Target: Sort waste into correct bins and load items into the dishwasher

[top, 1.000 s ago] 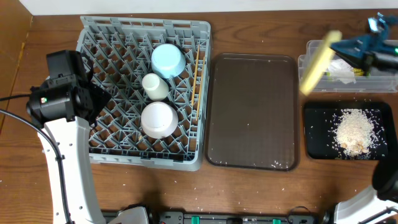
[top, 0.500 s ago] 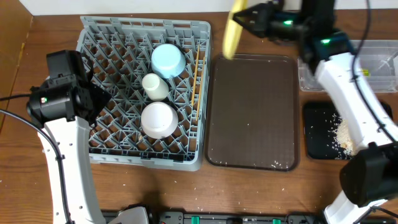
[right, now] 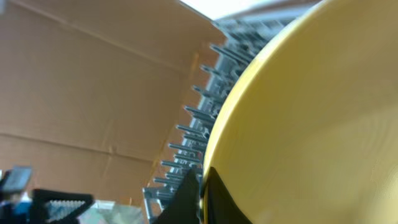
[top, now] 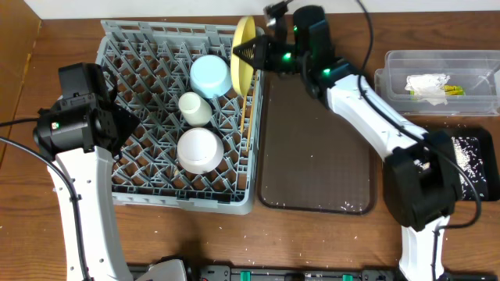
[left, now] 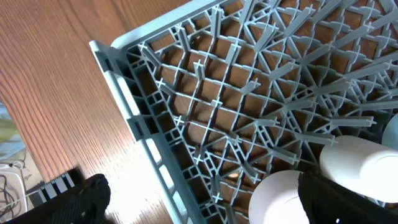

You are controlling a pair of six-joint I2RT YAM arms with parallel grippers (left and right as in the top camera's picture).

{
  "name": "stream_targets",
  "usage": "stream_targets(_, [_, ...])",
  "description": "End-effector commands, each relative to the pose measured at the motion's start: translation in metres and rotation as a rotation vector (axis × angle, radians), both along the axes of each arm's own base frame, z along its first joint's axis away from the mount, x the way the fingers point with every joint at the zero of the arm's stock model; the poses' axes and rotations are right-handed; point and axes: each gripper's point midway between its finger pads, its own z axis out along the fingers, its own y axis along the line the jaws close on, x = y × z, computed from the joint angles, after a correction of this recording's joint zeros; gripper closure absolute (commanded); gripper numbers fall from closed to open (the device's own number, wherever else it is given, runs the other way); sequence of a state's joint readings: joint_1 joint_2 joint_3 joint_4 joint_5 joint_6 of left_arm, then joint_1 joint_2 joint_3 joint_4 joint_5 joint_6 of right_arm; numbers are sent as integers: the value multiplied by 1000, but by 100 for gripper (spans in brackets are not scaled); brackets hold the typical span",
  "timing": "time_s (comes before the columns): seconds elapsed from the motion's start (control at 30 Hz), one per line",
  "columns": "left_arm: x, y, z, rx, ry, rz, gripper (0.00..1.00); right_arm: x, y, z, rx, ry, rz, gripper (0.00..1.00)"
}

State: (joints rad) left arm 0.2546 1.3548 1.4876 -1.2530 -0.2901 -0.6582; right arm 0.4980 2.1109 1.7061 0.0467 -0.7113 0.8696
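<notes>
The right fingers (top: 251, 56) pinched the yellow plate (top: 241, 37) by its rim, upright on edge, apparently just above the dish rack's (top: 180, 204) pegs beside the light blue bowl (top: 211, 76).

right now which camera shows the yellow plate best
The overhead view: the yellow plate shows nearly whole, on edge in the right gripper at the dish rack's edge. The right wrist view shows only part of its face, very close. The left wrist view misses it.
</notes>
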Motion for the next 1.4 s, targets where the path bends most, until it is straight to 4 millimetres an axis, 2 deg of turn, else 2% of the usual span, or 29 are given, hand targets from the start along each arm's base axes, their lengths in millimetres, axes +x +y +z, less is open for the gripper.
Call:
stream_targets(0.0, [0,2,6,3,-21,17,2,2,-2,8,4,-14,-7,72])
stream_targets(0.07, [0,2,6,3,-21,17,2,2,-4,7,1,-7,-6,43])
stream_targets(0.13, [0,2,6,3,-21,17,2,2,-6,9,6,-7,0,31])
stream_targets(0.27, [0,2,6,3,-20,17,2,5,-19,26,8,-23,-8,25])
stream_targets(0.37, [0,2,6,3,-20,17,2,5,-40,46,-47,-76,-30,19])
stream_targets(0.4, [0,2,6,3,-21,17,2,5,-50,52,-79,-91,-49,17])
stream_targets(0.47, [0,2,6,3,-21,17,2,3,-81,65,-190,-135,-109,5])
stream_targets(0.57, [0,2,6,3,-20,17,2,-9,-127,77,-350,-170,-180,3])
stream_targets(0.7, [0,2,6,3,-21,17,2,-50,-191,93,-497,-160,-188,2])
stream_targets(0.83, [0,2,6,3,-21,17,2,-94,-268,95,-677,-32,-338,14])
stream_targets(0.93, [0,2,6,3,-21,17,2,-131,-300,98,-778,6,-382,13])
stream_targets(1.07, [0,2,6,3,-21,17,2,-184,-307,103,-809,-7,-338,10])
stream_targets(1.17, [0,2,6,3,-21,17,2,-221,-312,97,-812,-64,-341,9])
stream_targets(1.2, [0,2,6,3,-21,17,2,-229,-314,93,-809,-87,-356,8])
stream_targets(1.23, [0,2,6,3,-21,17,2,-234,-315,89,-802,-107,-365,1])
stream_targets(1.37, [0,2,6,3,-21,17,2,-245,-319,74,-780,-212,-425,1])
